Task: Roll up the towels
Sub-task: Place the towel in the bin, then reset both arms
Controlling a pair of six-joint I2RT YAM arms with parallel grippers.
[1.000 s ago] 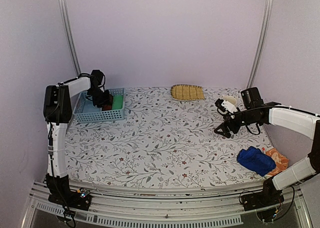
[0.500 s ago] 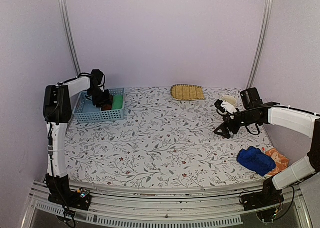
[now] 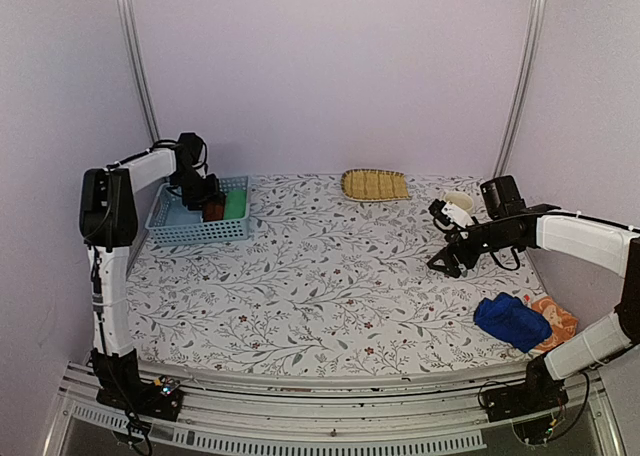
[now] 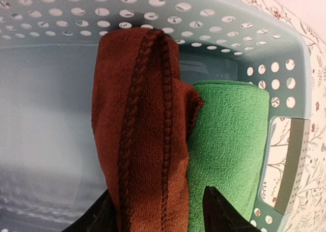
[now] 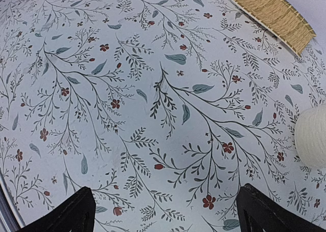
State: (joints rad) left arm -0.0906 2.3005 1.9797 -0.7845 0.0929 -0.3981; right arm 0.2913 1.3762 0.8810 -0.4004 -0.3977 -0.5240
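Pincers first, in the overhead view. The left gripper hangs inside the pale blue basket at the far left of the table, its arm arched up and bent down into it. The right gripper hovers low on the right with its jaws wide and nothing between them, the forearm stretched in from the right edge. A blue towel lies bunched at the near right, partly over an orange towel; both are unrolled.

In the left wrist view, the reddish-brown towel lies rolled in the basket, touching the rolled green towel on its right. The jaws stand apart astride the brown roll's near end, and the right finger is clear of it, so nothing is pinched. Terry like this looks light, limp and grippy: a roll is probably best held across its middle, and a loose cloth by a hem or corner, since it will sag.

The right wrist view shows only floral table, a corner of the straw tray and a white round object, with no towel between the spread fingers.
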